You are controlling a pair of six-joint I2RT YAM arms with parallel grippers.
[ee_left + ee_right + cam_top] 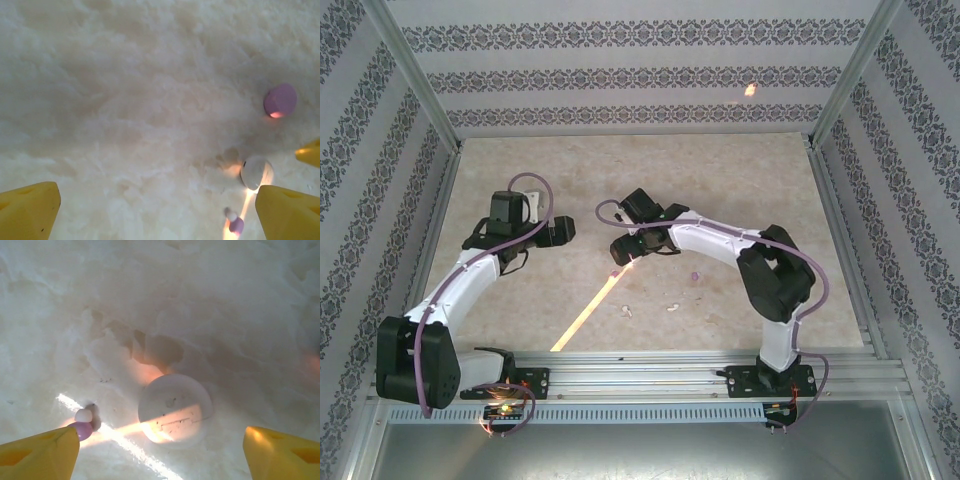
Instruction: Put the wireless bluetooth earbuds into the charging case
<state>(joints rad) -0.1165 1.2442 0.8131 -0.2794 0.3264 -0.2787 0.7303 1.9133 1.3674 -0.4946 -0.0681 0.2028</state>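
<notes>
Purple earbud (82, 429) half behind a fingertip (45, 452) of the spread right pincer (161, 436); left pincer (158, 194) spread too.

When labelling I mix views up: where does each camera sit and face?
Top external: above, behind the bases, looking down at the table; left arm and right arm show.
Left wrist: on the left gripper, facing down at purple case and white case; yellow fingers show.
Right wrist: on the right gripper, over the white case; yellow fingers show.
Shared: the white case, in both wrist views.
</notes>
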